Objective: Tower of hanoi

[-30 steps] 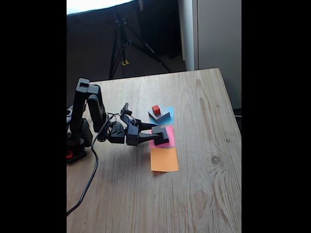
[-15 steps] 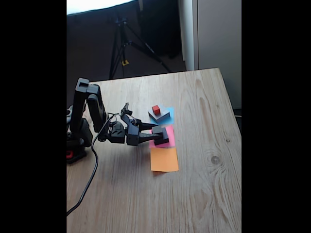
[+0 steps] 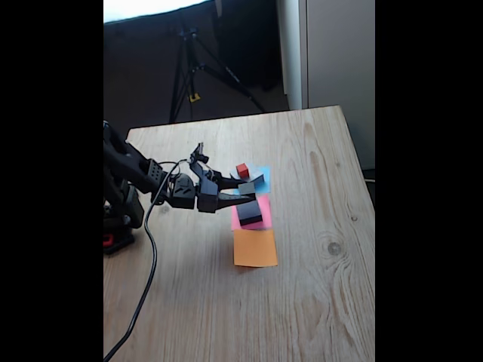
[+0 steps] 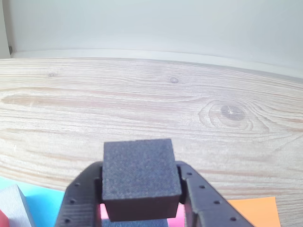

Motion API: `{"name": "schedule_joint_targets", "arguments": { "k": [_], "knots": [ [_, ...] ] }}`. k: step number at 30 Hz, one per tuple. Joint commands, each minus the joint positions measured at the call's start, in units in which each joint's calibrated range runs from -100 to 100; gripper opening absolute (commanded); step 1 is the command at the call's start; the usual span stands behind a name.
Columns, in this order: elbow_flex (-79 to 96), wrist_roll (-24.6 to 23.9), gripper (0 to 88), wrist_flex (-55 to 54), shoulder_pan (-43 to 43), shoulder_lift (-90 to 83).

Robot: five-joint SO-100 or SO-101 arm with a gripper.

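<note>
Presently, in the fixed view, the gripper (image 3: 247, 191) is seen clenched on the small black cube (image 3: 247, 188), raised above the medium black block (image 3: 250, 211), which sits on the pink paper square (image 3: 263, 205). The tiny red cube (image 3: 242, 170) rests on the large flat grey block (image 3: 258, 181) over the blue paper square (image 3: 263, 170); the orange paper square (image 3: 254, 247) lies bare nearby. Lifting clear is judged to prevent dragging the block beneath. In the wrist view, the small black cube (image 4: 138, 178) is held squarely between both fingers (image 4: 201, 201), faces parallel to the pads, presumably for a level set-down; the wooden table (image 4: 151, 104) is seen beyond.
</note>
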Motion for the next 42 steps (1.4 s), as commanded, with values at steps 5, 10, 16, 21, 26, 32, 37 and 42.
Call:
{"name": "schedule_joint_targets", "arguments": {
  "k": [5, 10, 16, 21, 26, 32, 37, 42],
  "knots": [
    [-36.8, -7.3, 6.5, 66.6, 2.7, -18.1],
    [-58.2, -8.8, 6.4, 88.6, 5.4, -18.6],
    [-80.3, -4.5, 6.0, 106.8, 9.9, -15.4],
    [-93.6, -0.3, 5.4, 116.5, 14.2, -13.2],
    [-97.7, 0.9, 5.3, 119.0, 17.5, -12.9],
    [-92.6, 0.9, 5.4, 117.5, 20.1, -14.3],
    [-73.4, 0.9, 4.9, 106.6, 22.4, -18.6],
    [-45.7, 0.9, 4.6, 87.9, 23.8, -25.2]
  ]
}}
